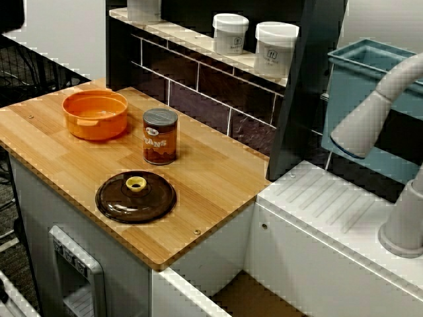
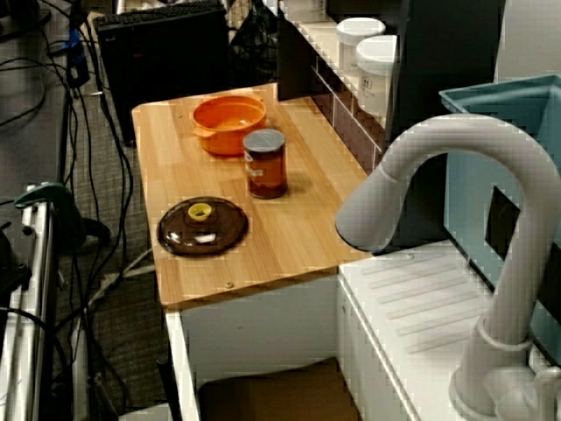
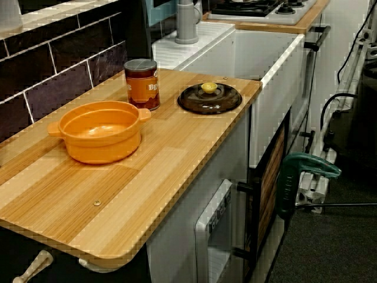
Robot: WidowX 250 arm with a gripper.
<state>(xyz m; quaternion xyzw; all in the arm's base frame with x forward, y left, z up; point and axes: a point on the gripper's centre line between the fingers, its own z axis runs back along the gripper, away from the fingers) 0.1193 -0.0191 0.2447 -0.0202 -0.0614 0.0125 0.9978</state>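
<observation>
Gripper out of sight in all three views; cannot tell whether fingers apart or together. Round orange ceramic pot with side handles (image 1: 96, 113) sits upright toward one end of light wooden countertop (image 1: 218, 178). Brown cylindrical tin can with grey top (image 1: 160, 135) stands upright just beside pot. Dark brown round lid with yellow knob (image 1: 135, 197) lies flat, knob up, near can, not touching, close to front edge. Two white lidded jars (image 1: 230, 33) on shelf above dark tiled wall. Grey curved faucet (image 2: 421, 167) rises over white sink top (image 1: 330, 198) adjoining countertop.

Three raised views, differing sides, shared counter (image 1: 218, 178)
</observation>
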